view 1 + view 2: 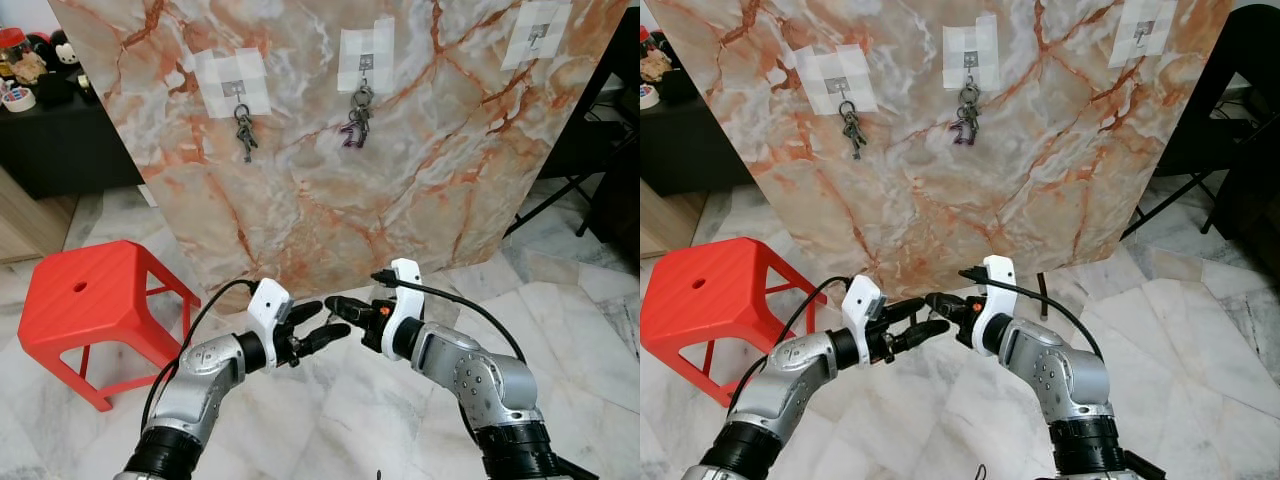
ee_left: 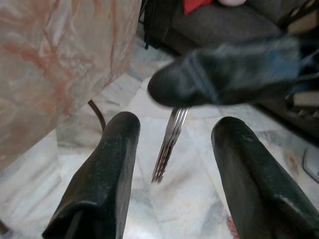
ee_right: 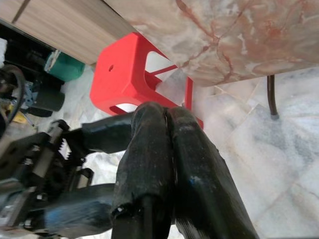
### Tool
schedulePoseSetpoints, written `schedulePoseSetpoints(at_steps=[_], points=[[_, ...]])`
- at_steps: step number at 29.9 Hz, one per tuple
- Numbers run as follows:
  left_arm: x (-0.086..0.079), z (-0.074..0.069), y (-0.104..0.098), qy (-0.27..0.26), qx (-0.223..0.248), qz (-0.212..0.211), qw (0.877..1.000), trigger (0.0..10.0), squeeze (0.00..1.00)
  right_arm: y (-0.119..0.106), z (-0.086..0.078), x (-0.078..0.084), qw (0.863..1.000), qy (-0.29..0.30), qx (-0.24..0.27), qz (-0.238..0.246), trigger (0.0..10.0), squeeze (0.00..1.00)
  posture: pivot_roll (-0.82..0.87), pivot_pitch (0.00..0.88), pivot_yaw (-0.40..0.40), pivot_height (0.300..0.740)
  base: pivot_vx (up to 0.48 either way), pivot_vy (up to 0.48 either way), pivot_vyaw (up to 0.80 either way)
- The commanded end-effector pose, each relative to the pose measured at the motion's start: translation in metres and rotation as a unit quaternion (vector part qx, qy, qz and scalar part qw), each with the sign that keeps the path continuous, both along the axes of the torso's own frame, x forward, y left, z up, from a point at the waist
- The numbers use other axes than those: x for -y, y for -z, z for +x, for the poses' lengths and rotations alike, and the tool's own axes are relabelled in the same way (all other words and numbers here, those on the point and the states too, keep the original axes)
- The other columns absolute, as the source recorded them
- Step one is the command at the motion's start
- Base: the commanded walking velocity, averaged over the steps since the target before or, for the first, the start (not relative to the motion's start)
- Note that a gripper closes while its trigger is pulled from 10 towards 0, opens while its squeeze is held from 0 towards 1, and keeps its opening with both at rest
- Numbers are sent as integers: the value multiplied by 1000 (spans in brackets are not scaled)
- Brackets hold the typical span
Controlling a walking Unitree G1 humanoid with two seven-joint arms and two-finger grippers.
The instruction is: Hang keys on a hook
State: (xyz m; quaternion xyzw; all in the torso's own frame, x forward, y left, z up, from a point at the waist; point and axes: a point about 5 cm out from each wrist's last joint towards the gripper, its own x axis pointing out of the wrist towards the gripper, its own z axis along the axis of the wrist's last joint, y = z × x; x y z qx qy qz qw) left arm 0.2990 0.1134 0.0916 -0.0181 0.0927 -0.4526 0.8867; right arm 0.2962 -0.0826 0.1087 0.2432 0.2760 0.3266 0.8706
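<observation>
Handover: your right gripper (image 1: 335, 305) pinched the silver flat keys (image 2: 168, 144) shut, left gripper (image 1: 318, 325) spread.

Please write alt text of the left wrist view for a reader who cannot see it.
Silver keys hang from the shut tip of the right gripper, between the open fingers of the left gripper. Behind them lie the pale marble floor and a marble-patterned board.

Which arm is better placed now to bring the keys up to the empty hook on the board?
Probably the right. The right gripper is shut on the keys, and the empty hook is on the robot's right. The left gripper is open, its jaws beside the keys.
</observation>
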Motion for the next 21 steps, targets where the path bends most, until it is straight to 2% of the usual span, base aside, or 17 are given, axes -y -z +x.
schedulePoseSetpoints(at_steps=[1, 12, 18, 19, 20, 21], points=[[-4, -1, 6, 4, -9, 23, 1000, 10000, 0, -6, 1, -1, 1000, -6, 7, 11, 10000, 0, -3, 155, 15, 740, 0, 0, 0], [-3, 1, 8, 9, -3, 33, 999, 10000, 0, -13, 3, -2, 1000, -11, 19, 16, 10000, 0, -3, 155, 15, 740, 0, 0, 0], [-4, 5, 2, -6, 17, 21, 1000, 9922, 0, -14, 3, -3, 1000, -17, 18, 18, 10000, 0, -2, 157, 14, 740, 0, 0, 0], [-4, 5, 1, -6, 19, 19, 1000, 9059, 0, -14, 3, -2, 1000, -17, 18, 17, 10000, 0, -2, 157, 14, 740, 0, 0, 0], [-4, 5, 1, -6, 19, 19, 1000, 9059, 0, -14, 3, -2, 1000, -17, 18, 17, 10000, 0, -2, 157, 14, 740, 0, 0, 0], [-4, 6, 1, -6, 20, 22, 1000, 6392, 0, -14, 3, -2, 1000, -17, 18, 17, 10000, 0, -2, 157, 14, 740, 0, 0, 0]])
